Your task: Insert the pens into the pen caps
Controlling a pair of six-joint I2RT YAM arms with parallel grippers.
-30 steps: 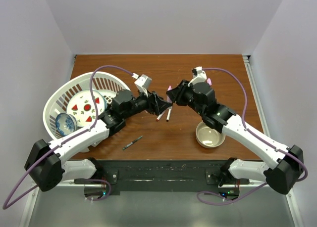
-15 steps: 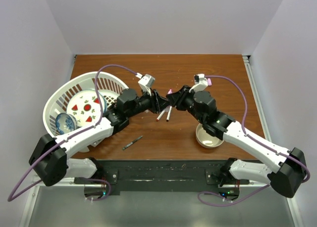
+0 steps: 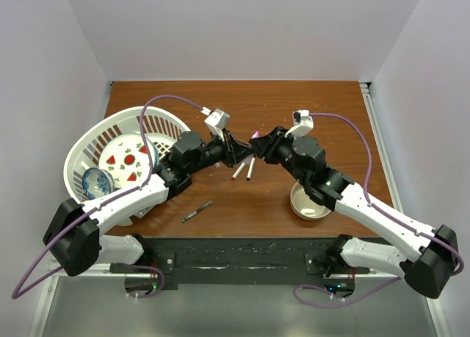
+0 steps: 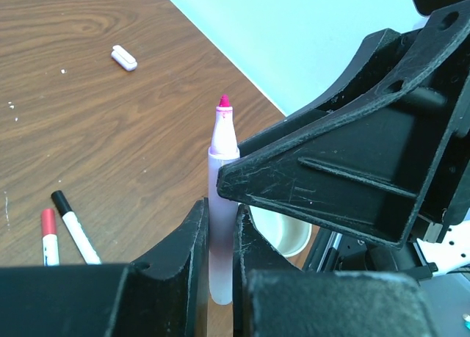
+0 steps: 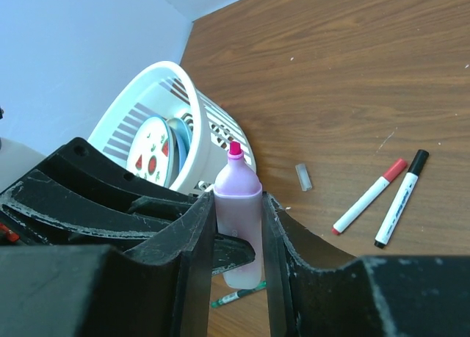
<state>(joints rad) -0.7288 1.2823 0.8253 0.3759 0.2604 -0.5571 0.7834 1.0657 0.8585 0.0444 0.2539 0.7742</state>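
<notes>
The thick pink pen [image 5: 237, 212] stands upright between the two arms, pink tip bare. My right gripper [image 5: 236, 201] is shut on its narrow sides. My left gripper [image 4: 220, 208] is shut on the broad sides of the same pink pen [image 4: 221, 205]. In the top view the left gripper [image 3: 239, 155] and right gripper [image 3: 258, 147] meet at mid-table. A pale cap [image 5: 302, 177] lies loose on the wood. Two white pens lie side by side, one wearing a red cap [image 5: 369, 196], one a black cap [image 5: 400, 197]. A thin dark pen [image 3: 197, 211] lies nearer the bases.
A white slatted basket [image 3: 87, 150] holding plates sits at the left. A cream bowl [image 3: 311, 200] stands under the right arm. Walls close the table in at the back and on both sides.
The left gripper's jaws have closed onto the pink pen that the right gripper holds. The right arm has shifted slightly; the pens on the table have not moved.
</notes>
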